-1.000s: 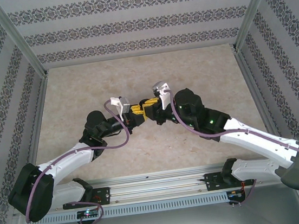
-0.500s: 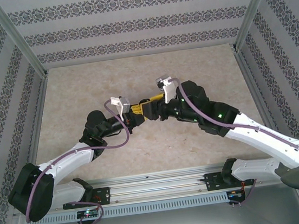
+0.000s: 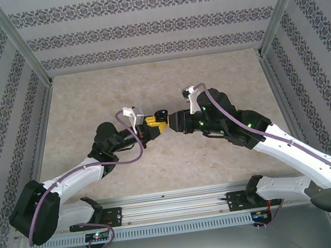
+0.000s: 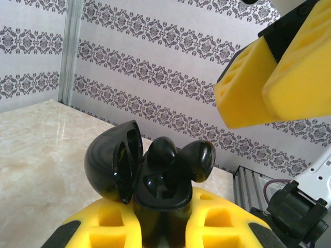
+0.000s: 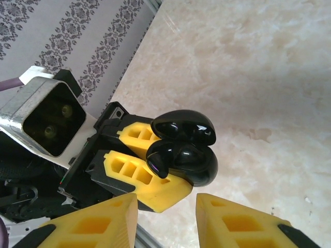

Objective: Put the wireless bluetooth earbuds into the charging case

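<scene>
charging case (image 4: 158,188) base was buried between left gripper (image 4: 163,219) jaws; earbuds (image 4: 194,159) stems hidden inside it; right gripper (image 4: 266,90) cut off by frame edge; from above, earbuds too small to tell

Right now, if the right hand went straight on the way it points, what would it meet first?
Probably the open black charging case clamped in the left hand, perhaps its protruding earbud first. The right hand stands open just short of it, though depth is unclear.
</scene>
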Available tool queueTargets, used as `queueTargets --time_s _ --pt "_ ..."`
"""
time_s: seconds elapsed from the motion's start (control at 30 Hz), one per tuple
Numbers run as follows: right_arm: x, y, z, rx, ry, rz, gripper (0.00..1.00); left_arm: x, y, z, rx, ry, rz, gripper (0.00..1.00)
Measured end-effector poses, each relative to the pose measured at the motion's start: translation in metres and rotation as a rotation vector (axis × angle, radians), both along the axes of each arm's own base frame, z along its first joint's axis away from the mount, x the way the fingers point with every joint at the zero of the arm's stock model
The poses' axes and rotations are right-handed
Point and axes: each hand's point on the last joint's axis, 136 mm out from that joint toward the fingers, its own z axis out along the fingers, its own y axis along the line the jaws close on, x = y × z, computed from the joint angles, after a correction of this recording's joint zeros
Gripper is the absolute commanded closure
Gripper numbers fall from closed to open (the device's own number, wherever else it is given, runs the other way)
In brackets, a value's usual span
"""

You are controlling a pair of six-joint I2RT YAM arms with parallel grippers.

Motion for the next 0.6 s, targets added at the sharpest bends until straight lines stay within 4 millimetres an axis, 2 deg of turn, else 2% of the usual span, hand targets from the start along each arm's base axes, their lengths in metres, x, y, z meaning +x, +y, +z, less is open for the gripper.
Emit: queueTargets --time_s 0.13,0.33,0.6 --pt "-0.002 0.005 -0.005 0.007 0.037 0.013 0.64 -0.001 0.0 0.0 -0.001 0.003 -0.006 1.0" --pt "0.006 0.016 -0.026 -0.026 0.1 0.025 0.65 -0.002 -0.001 0.0 0.0 0.002 -0.013 1.0" --pt "0.009 0.02 -0.026 -0.026 0.129 0.032 0.67 0.002 0.0 -0.001 0.002 0.007 0.004 1.0"
